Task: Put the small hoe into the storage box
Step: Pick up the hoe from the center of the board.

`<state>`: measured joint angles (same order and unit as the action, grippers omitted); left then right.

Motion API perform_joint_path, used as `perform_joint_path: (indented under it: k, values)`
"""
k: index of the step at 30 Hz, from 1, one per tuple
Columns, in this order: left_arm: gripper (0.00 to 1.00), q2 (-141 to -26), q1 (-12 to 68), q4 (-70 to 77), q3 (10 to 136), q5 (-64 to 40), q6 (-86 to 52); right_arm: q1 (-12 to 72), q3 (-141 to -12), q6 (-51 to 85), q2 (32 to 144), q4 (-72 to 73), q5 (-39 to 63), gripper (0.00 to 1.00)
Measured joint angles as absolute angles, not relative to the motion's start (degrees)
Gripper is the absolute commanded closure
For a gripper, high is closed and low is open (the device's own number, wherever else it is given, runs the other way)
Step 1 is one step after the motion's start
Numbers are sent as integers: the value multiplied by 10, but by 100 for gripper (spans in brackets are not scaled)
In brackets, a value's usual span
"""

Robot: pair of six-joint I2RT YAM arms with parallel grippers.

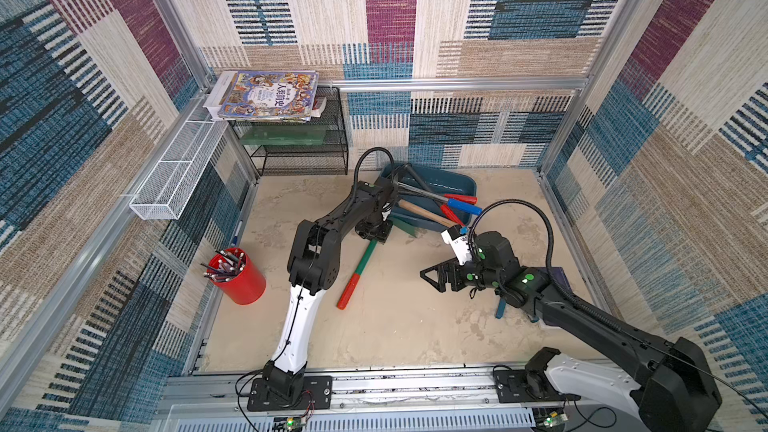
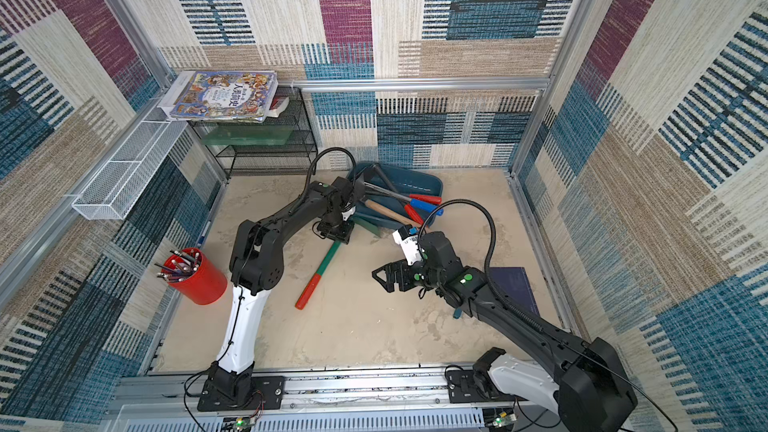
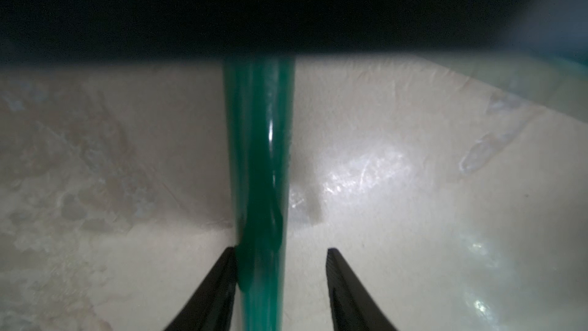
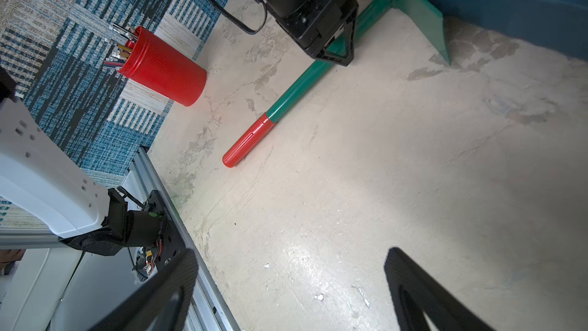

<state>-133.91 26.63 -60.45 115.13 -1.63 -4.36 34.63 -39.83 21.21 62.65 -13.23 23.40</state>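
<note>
The small hoe (image 1: 365,257) lies on the beige floor, a green shaft with a red grip, its green blade (image 4: 423,11) beside the teal storage box (image 1: 453,180). My left gripper (image 1: 376,234) points down over the upper shaft. In the left wrist view the shaft (image 3: 257,154) runs between the fingers of the left gripper (image 3: 281,249): one finger touches it and the other stands a gap away, so the jaws are open. My right gripper (image 1: 432,278) hovers open over bare floor to the right, holding nothing.
The storage box holds a wooden-handled hammer (image 1: 424,211) and red- and blue-handled tools (image 1: 461,200). A red pen cup (image 1: 239,278) stands at the left. At the back left are a black wire rack (image 1: 303,147) with books and a white mesh basket (image 1: 174,172). A dark notebook (image 2: 513,288) lies under the right arm.
</note>
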Motion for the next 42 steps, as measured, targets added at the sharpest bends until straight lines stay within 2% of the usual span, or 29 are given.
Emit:
perform_joint_path:
  k: [8, 20, 36, 42]
  values:
    - [53, -1334, 266, -566, 1125, -9, -44, 346, -398, 212, 627, -132, 234, 4]
    - [55, -1265, 266, -534, 1013, 9, -55, 346, -399, 212, 628, -132, 234, 4]
    - [59, -1267, 267, -524, 1005, -2, -74, 346, -401, 212, 629, -134, 234, 4]
    - [66, -1270, 267, -527, 1002, 4, -75, 346, -401, 212, 629, -134, 234, 4]
